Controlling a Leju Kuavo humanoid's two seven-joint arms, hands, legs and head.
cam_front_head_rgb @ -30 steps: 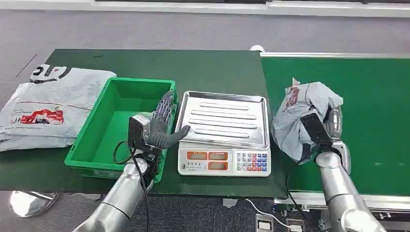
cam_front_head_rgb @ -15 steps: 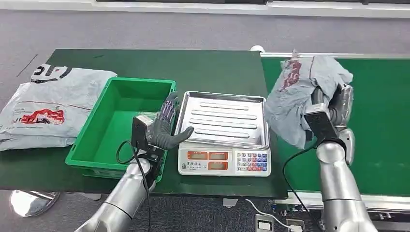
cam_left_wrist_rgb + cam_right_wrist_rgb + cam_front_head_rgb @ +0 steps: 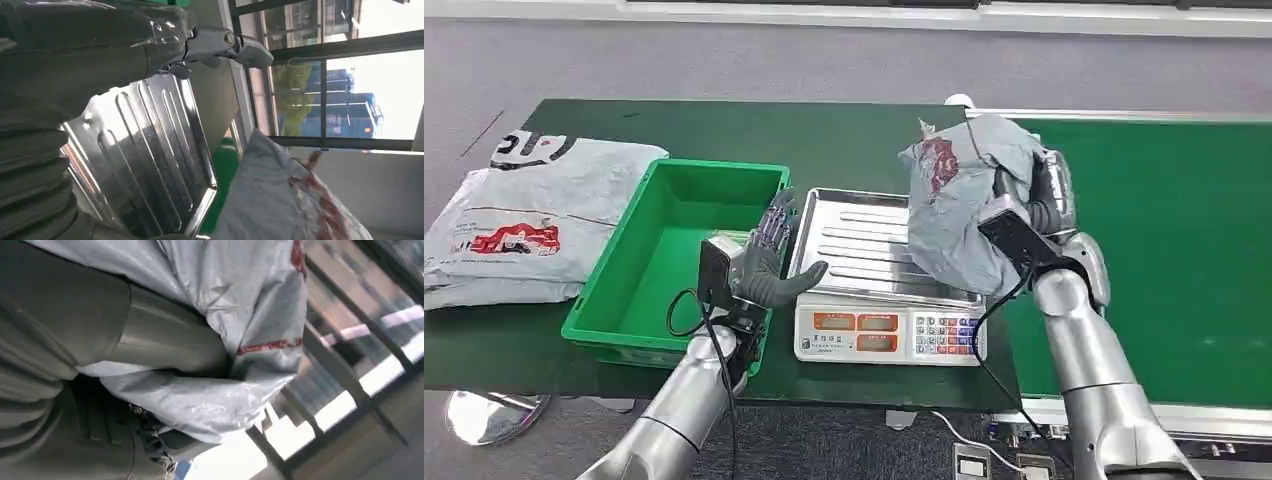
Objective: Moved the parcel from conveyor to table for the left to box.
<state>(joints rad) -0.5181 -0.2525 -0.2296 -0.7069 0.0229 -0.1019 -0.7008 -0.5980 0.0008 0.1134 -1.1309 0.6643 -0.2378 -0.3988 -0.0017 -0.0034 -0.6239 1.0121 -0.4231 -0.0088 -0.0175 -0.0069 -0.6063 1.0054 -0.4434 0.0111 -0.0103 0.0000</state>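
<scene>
One hand (image 3: 1034, 195) holds parcel (image 3: 959, 195) over scale's edge (image 3: 977, 290).

Right hand (image 3: 1036, 195) raised, fingers wrapped around a load, left hand (image 3: 767, 262) upright, fingers spread

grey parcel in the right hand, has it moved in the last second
Yes. The grey parcel, held by the right hand, has gone up off the conveyor and leftward, now hanging over the scale's tray.

I log the parcel (image 3: 959, 195) as crinkled grey plastic film with a slight sheen. Scale tray (image 3: 864, 245) at its 9 o'clock: ribbed, glossy metal. Bin (image 3: 624, 300) reads smooth green plastic; table (image 3: 844, 140) matt green cloth.
</scene>
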